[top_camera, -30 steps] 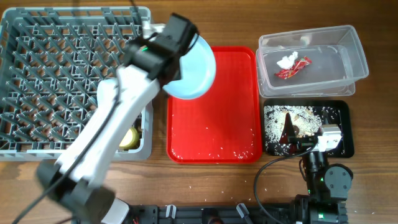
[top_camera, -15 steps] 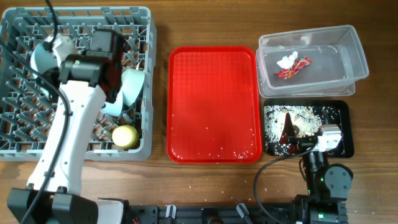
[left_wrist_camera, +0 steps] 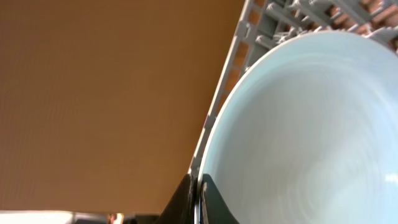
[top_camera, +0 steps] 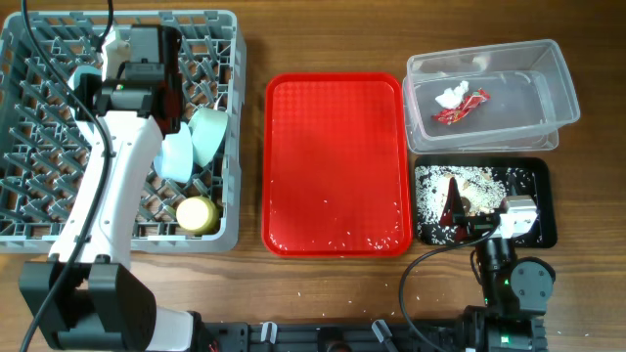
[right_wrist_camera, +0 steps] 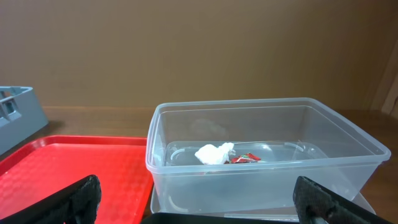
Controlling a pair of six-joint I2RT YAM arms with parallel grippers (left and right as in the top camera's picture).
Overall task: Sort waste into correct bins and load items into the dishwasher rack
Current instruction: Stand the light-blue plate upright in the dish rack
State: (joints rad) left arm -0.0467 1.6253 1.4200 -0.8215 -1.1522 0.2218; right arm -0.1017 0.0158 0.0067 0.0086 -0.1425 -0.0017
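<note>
Our left pincer (left_wrist_camera: 198,199) grips the blue plate (left_wrist_camera: 298,124) over the rack (top_camera: 49,117) at the desk's left edge. Next we slot it between pegs. Our right pincer (right_wrist_camera: 199,204) gapes wide.

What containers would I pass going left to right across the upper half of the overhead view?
Large square grey plastic dishwasher rack with upright pegs → flat red rectangular serving tray → clear rectangular plastic tub.

The wooden table (top_camera: 249,288) bears grey rack (top_camera: 59,210), red tray (top_camera: 333,166) — clear tub (top_camera: 518,98), black tray (top_camera: 543,196).
</note>
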